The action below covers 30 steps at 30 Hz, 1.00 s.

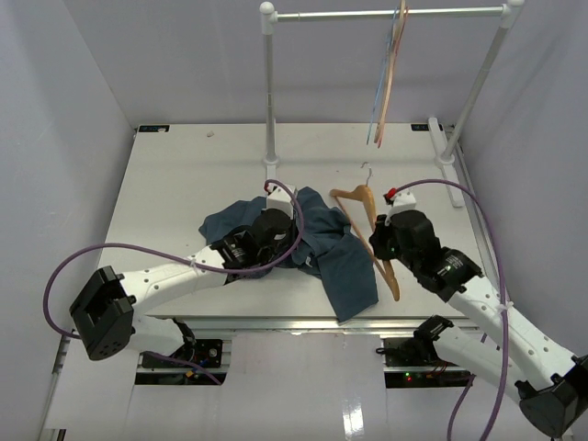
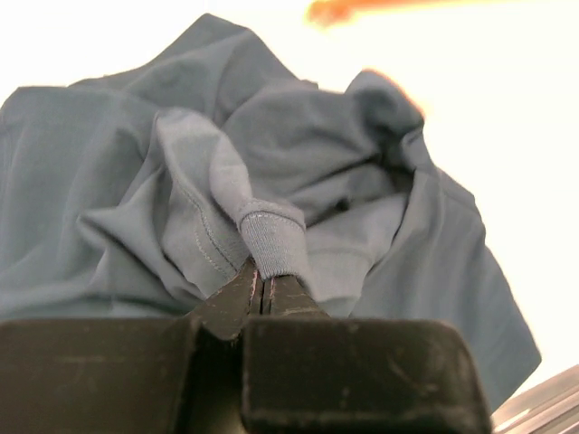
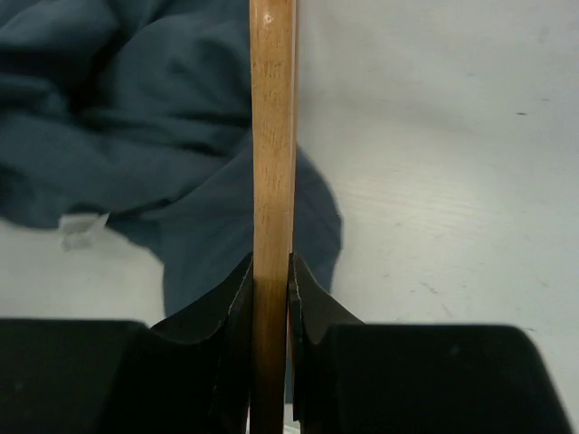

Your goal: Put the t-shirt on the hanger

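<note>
The dark teal-blue t-shirt lies crumpled on the white table's middle. My left gripper is shut on the t-shirt's ribbed collar, the cloth bunched just past the fingertips. The light-brown wooden hanger is held in the air just right of the t-shirt, its metal hook pointing to the back. My right gripper is shut on one arm of the hanger, which runs straight up between the jaws in the right wrist view. The t-shirt lies behind and left of that arm.
A white clothes rail stands at the table's back, on two posts. Thin blue, orange and pink hangers hang from it. A small white tag lies by the t-shirt's edge. Grey walls close both sides.
</note>
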{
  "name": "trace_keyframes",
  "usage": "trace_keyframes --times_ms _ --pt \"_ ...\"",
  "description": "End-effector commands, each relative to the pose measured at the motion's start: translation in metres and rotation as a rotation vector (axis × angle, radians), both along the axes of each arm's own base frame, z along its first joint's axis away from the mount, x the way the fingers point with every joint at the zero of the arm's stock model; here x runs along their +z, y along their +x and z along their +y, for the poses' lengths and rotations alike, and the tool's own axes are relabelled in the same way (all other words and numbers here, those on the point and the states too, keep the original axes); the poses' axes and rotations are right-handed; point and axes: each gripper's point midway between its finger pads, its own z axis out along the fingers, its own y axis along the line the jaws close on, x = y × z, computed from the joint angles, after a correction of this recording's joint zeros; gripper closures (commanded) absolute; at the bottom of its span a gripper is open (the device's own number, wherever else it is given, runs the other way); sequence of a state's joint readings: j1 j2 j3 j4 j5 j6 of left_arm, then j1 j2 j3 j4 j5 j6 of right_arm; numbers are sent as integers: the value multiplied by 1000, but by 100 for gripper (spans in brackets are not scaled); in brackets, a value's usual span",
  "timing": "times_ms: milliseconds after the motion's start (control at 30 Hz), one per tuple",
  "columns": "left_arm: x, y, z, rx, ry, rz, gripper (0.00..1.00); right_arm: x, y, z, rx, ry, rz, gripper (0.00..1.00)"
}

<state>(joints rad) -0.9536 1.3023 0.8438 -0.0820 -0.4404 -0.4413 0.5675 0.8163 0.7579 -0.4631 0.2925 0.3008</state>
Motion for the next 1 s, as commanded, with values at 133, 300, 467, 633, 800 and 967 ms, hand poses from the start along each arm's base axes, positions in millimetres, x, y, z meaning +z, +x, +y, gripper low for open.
trace_keyframes --times_ms 133,300,467,633,800,967 --pt "20 36 -8 36 -18 38 100 30 -71 57 253 161 -100 92" --pt "19 57 9 87 -5 62 100 34 -85 59 309 221 -135 92" --pt "17 77 33 138 -2 90 100 50 -90 53 334 227 -176 92" --pt "18 89 41 133 -23 109 100 65 -105 53 410 288 -199 92" --pt "16 92 42 126 -30 126 100 83 -121 50 487 341 -240 92" --pt "12 95 42 131 -39 140 100 92 -129 46 525 354 -262 92"
